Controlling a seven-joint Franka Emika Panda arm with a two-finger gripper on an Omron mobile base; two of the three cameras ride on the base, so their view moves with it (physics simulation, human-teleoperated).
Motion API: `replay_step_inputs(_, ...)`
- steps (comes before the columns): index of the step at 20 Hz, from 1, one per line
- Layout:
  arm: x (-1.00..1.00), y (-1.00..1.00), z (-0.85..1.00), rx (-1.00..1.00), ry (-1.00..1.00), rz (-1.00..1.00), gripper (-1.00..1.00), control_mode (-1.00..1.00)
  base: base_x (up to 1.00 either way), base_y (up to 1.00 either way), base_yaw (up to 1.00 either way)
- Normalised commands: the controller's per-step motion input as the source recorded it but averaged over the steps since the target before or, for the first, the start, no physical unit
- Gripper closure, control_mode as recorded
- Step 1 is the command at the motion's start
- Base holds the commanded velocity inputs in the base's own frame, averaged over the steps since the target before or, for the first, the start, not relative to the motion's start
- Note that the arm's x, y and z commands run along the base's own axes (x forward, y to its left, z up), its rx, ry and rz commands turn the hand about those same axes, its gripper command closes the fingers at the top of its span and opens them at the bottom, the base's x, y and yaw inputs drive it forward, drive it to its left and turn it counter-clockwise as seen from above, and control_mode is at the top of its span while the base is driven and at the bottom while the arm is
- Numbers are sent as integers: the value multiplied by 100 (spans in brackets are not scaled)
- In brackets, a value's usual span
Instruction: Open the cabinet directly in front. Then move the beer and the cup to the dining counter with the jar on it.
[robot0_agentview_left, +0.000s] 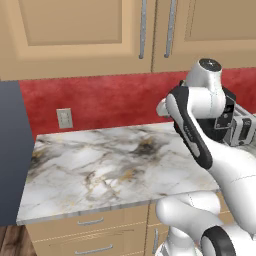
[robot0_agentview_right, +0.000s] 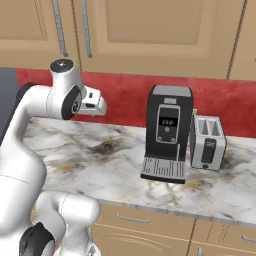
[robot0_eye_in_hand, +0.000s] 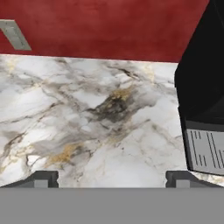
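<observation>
The cabinet (robot0_agentview_left: 85, 30) hangs on the far wall above the marble table (robot0_agentview_left: 100, 165), its tan panelled doors closed, with two long silver bar handles (robot0_agentview_left: 143, 30) side by side where the doors meet. In the right base view the same cabinet (robot0_agentview_right: 150, 35) runs across the top, its handles (robot0_agentview_right: 60, 27) up at the left, almost straight above the arm's white wrist.

The fingers (robot0_eye_in_hand: 112, 179) are released and spread wide, with nothing between them; one dark tip (robot0_eye_in_hand: 41, 178) sits low left and the other low right in the hand view, hovering over bare veined marble. The hand is raised over the table, well below the cabinet doors and not touching the handles.

A black coffee machine (robot0_agentview_right: 168, 132) stands on the table to the right of the hand, with a silver toaster (robot0_agentview_right: 207, 142) just beside it on its right, both against the red backsplash (robot0_agentview_right: 125, 95). In the hand view the coffee machine (robot0_eye_in_hand: 203, 87) rises along the right edge. A pale wall outlet (robot0_agentview_left: 64, 118) sits on the backsplash at the far left. Low tan drawers (robot0_agentview_left: 90, 235) run beneath the table's near edge
</observation>
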Motion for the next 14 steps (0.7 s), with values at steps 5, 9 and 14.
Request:
replay_step_inputs(5,-19,2,27,0,-25,0,-100,-100,0,0,0)
replay_step_inputs(9,-9,13,41,0,-19,0,-100,-100,0,0,0)
replay_step_inputs(14,0,27,45,0,-8,0,-100,-100,0,0,0)
